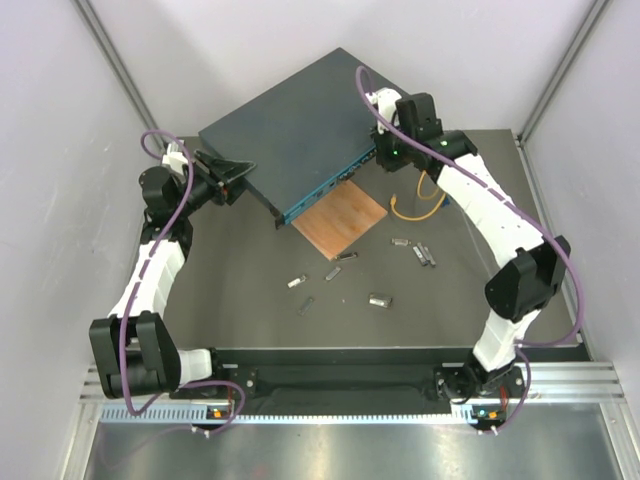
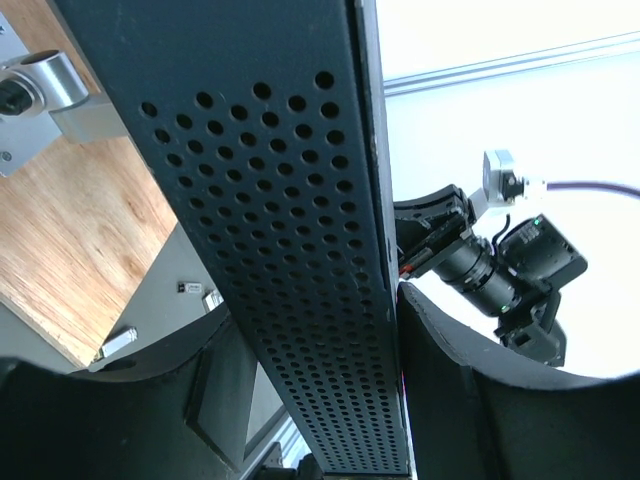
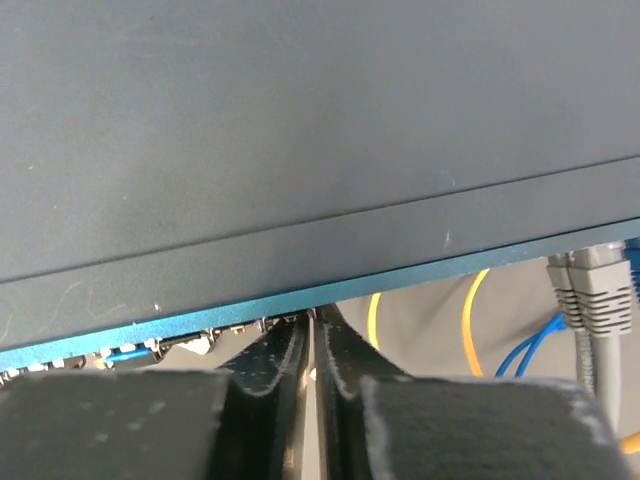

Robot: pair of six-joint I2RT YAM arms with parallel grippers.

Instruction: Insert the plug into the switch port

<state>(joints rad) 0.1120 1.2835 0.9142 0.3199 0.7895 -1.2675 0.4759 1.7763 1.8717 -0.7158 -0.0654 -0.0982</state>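
Dark grey tabletop point(image 1: 230, 290) between pale walls point(image 1: 60, 100): 2 arms, 1 switch point(image 1: 290, 125).

Left gripper point(image 2: 312, 305) clamps the switch at its perforated side, 1 finger against each flat face. The right gripper point(image 3: 315, 325) has its 2 fingers nearly together with nothing between them, tips at the teal port face. Nearby are 2 grey booted cables point(image 3: 585, 300), 1 yellow cable point(image 1: 420, 207), 1 blue cable point(image 3: 540, 345) and 1 wooden square point(image 1: 340, 220) partly covered by the teal edge. Farther out lie at least 7 small loose pieces point(image 1: 379, 298), too tiny to identify. Sockets barely show. The switch is a flat, dark blue-grey box, set diagonally toward the table's back.
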